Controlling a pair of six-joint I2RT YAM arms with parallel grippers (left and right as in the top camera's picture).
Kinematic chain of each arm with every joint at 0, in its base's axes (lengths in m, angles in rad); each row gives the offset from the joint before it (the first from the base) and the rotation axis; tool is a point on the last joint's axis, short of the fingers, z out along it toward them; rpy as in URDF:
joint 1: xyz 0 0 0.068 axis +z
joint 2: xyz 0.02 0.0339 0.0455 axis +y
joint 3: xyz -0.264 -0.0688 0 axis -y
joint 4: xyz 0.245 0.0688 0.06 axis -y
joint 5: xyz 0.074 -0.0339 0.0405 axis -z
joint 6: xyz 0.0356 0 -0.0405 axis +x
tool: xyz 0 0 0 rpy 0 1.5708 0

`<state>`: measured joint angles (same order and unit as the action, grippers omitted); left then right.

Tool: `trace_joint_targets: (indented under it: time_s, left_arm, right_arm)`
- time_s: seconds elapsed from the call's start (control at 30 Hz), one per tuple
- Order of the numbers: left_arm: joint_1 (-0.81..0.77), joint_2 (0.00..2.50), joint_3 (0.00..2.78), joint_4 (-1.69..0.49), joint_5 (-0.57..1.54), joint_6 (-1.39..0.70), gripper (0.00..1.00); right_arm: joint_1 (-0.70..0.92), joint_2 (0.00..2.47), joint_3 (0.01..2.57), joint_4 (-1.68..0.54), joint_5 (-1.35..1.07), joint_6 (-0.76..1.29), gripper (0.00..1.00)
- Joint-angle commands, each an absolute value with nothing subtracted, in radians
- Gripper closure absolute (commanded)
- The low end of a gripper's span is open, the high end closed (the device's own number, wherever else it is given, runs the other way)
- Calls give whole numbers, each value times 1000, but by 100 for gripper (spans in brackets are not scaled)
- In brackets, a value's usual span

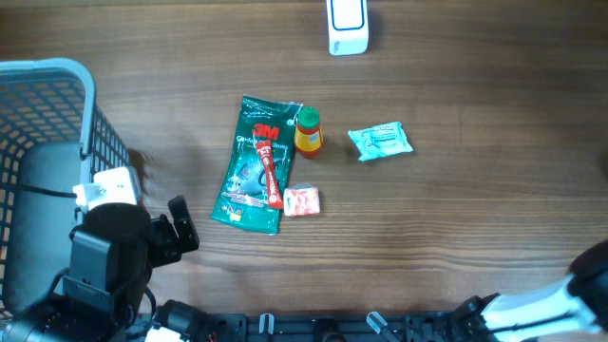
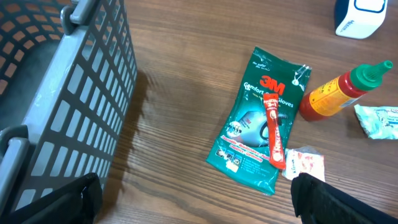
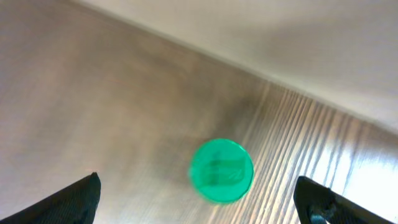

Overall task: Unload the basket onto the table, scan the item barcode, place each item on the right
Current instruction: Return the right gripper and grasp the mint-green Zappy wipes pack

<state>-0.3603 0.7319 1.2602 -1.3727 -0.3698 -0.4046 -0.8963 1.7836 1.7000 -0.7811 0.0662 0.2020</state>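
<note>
The green 3M glove packet (image 1: 245, 176) lay flat mid-bench (image 1: 456, 218), a red stick (image 1: 269, 169) across it, a sauce bottle (image 1: 308, 133) just right, the white scanner (image 1: 348, 26) far off, while the left tool (image 2: 196, 186) and right tool (image 3: 198, 183) gaped wide, empty.

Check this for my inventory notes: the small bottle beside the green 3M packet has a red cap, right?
Not quite: the bottle beside the green 3M packet has a green cap, not red. The left wrist view shows it plainly.
</note>
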Motion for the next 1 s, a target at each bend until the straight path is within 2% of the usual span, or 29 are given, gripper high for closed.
trace_joint_targets:
  time_s: [0.0, 0.1, 0.13, 0.23, 0.3, 0.33, 0.4, 0.53, 0.73, 0.97]
  left_arm:
    - [-363, 727, 1261, -1370, -379, -397, 0]
    - [-363, 727, 1261, -1370, -379, -397, 0]
    - [-363, 727, 1261, -1370, -379, -397, 0]
    - [-363, 727, 1261, -1370, -379, -397, 0]
    - [-363, 727, 1261, -1370, -379, -397, 0]
    - [-363, 727, 1261, -1370, -379, -397, 0]
    - [-363, 727, 1261, -1370, -379, -397, 0]
    - [-363, 727, 1261, -1370, -379, -397, 0]
    - [-363, 727, 1261, -1370, -379, -397, 0]
    - [-363, 727, 1261, -1370, -379, -397, 0]
  right_arm:
    - [-786, 1575, 1730, -857, -18, 319, 0]
    - [-636, 1494, 1729, -984, -456, 420, 0]
    - [-541, 1502, 1695, -1018, -579, 430, 3]
    - [-332, 1531, 1584, -1007, -566, 429, 71]
    - [-120, 1590, 1456, -891, -450, 430, 91]
    - [-49, 1621, 1414, -833, -413, 454, 95]
    - [103, 1737, 1370, -703, -331, 464, 95]
    - [263, 1908, 1370, -570, -202, 478, 95]
    - [301, 2012, 1369, -643, -41, 572, 95]
    - [308, 1980, 1443, -699, -80, 562, 96]
